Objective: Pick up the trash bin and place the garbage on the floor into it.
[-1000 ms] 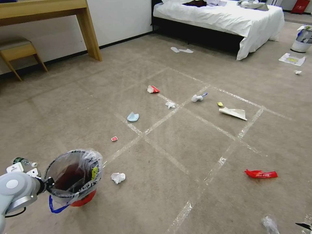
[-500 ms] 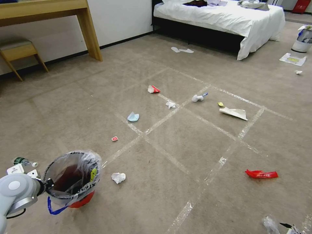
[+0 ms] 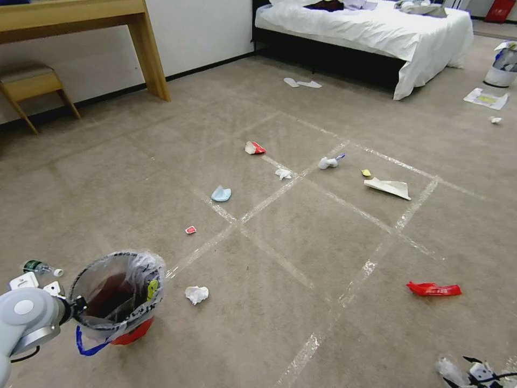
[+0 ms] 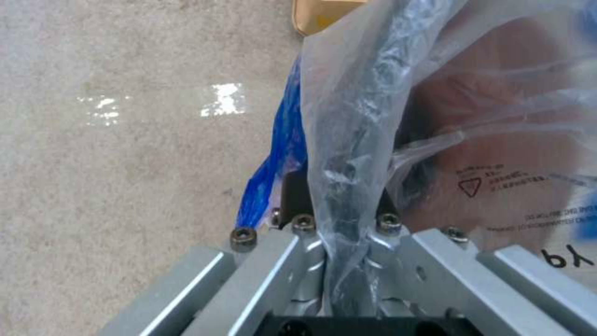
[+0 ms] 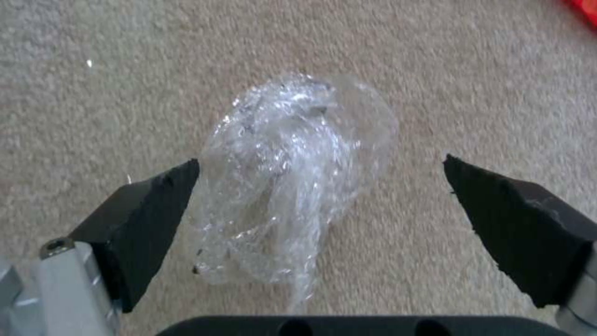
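Beige-brown carpet floor [image 3: 301, 334], taped in a shiny grid. Head view, lower left of the frame: left pincer [image 3: 72, 308] at the rim of the trash bin [image 3: 116, 302], a red bin lined with a crinkled clear bag, blue bag handle hanging below. Just right of it, one crumpled white tissue [image 3: 196, 294]. Mid-frame: light-blue face mask [image 3: 220, 194], small red scrap [image 3: 190, 230], red-and-white carton [image 3: 253, 148], folded paper [image 3: 388, 187]. Right of centre, lower: red wrapper [image 3: 433, 289]. Bottom right corner: right pincer [image 3: 479, 374] just beside a crumpled clear plastic piece [image 3: 446, 371]. Upper right of the frame: bed [image 3: 371, 32].

Left wrist view: left pincer [image 4: 339, 200] pressed together on the bin's rim [image 4: 348, 140] and its clear bag; blue handle [image 4: 274, 163] hangs beside it; carpet behind.

Right wrist view: right pincer [image 5: 320, 186] spread wide, black pads [image 5: 146, 219] on either side of the clear plastic piece [image 5: 292, 177], which lies on the carpet between them; whether the pads touch it cannot be told.
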